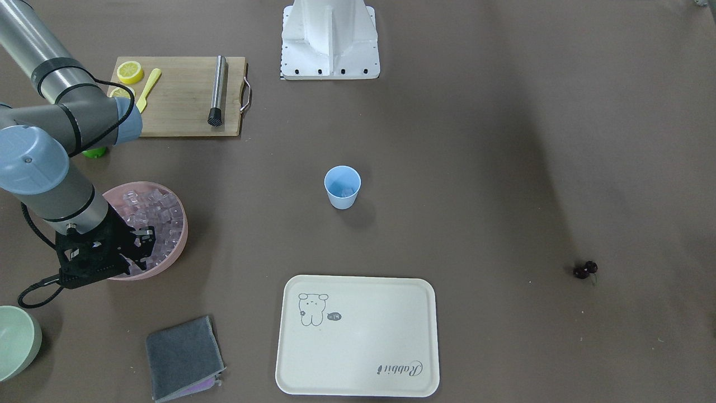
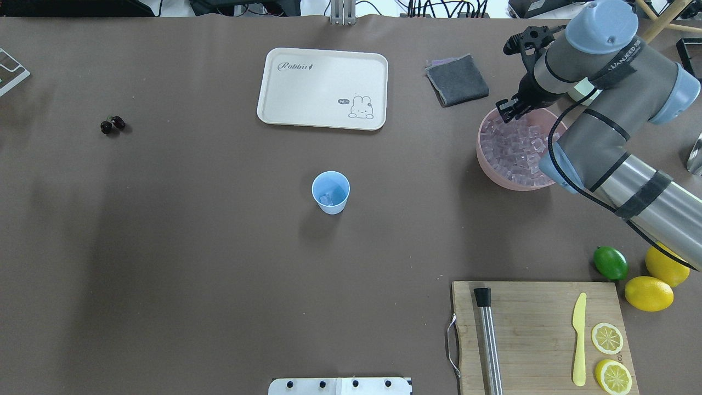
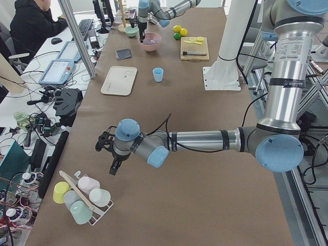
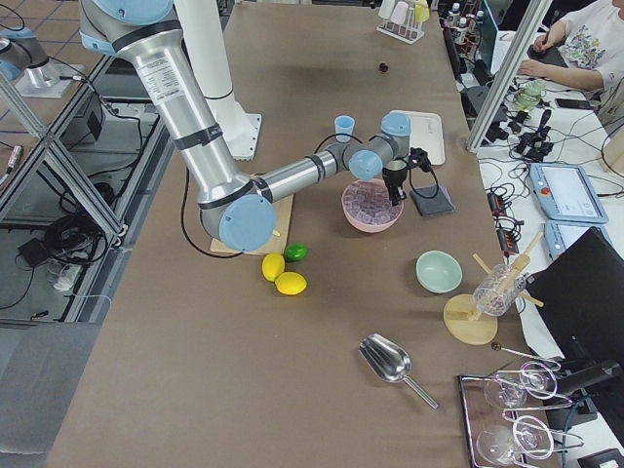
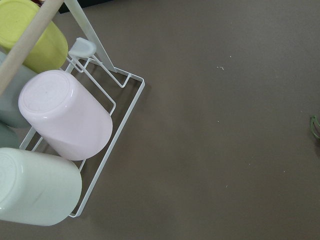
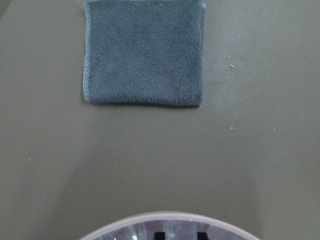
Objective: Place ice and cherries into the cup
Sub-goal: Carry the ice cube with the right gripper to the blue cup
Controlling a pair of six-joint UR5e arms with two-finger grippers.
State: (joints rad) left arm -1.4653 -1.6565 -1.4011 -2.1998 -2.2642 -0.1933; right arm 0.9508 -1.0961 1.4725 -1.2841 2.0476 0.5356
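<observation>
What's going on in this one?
The right gripper is lowered into the wide pink plastic bowl of small clear ice cubes, fingertips apart among them; whether it grips one is unclear. The small light-blue plastic cup in the middle of the table seems to hold a cube already. The pair of dark red cherries lies untouched far off. The left gripper hangs beside a white wire cup rack.

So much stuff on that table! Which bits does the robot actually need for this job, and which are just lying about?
Needed: ice in the pink bowl, blue cup, cherries.
Lying about: tray, grey cloth, cutting board, metal rod, yellow knife, lemons, lime.
</observation>
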